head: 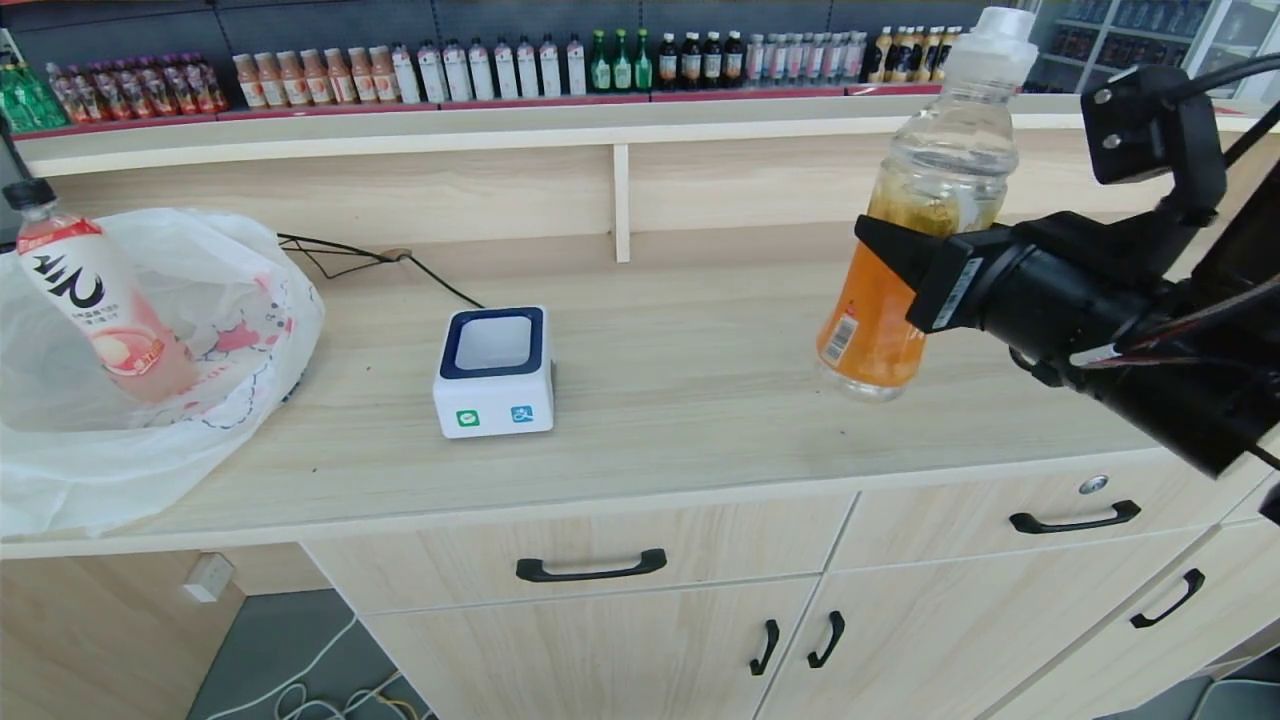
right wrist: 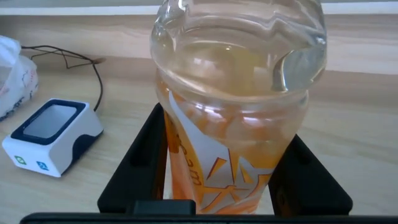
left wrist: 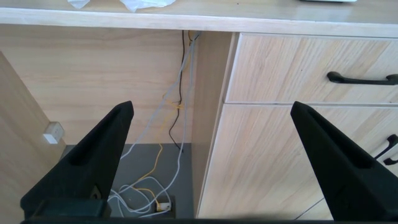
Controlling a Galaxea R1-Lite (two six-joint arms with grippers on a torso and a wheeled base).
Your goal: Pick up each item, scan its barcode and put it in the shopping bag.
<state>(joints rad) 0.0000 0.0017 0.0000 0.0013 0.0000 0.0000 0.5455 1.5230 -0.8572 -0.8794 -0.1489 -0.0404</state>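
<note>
Over the right part of the counter (head: 680, 380): right arm, reaching in from the right edge of the head view with its wrist about level. The right gripper (head: 905, 245) (right wrist: 227, 180) is clamped round the middle of the orange drink bottle (head: 870, 320) (right wrist: 236, 93), one black finger on each side.

- Orange drink bottle: tilted, white cap leaning up and to the right, toward the arm's side. Orange liquid fills the lower part and the top is clear. A small barcode patch (head: 843, 338) sits low on the side facing the head camera.
- Left gripper (left wrist: 211, 168): held in front of the cabinet face, about level with the counter edge. Its fingers are spread wide, with nothing between them.

Hard to make out:
- How far the bottle's base hangs above the counter cannot be told.
- In the right wrist view the cap is cut off and the base is hidden behind the fingers.
- The shopping bag (head: 150, 400) runs off the left edge of the head view.

Surface and room:
- Light wood-grain counter over drawers and doors with black handles (head: 590, 568).
- White scanner (head: 493, 370) (right wrist: 53, 134) with a dark-rimmed window, near the counter's middle, well apart from the bottle. A black cable (head: 400, 262) trails behind it.
- Thin white plastic shopping bag at the left end, with a pink bottle (head: 100, 300) with a black cap leaning inside.
- Shelf of bottled drinks (head: 500, 70) along the back wall.
- Loose cables (left wrist: 155, 186) on the grey floor under the counter.
</note>
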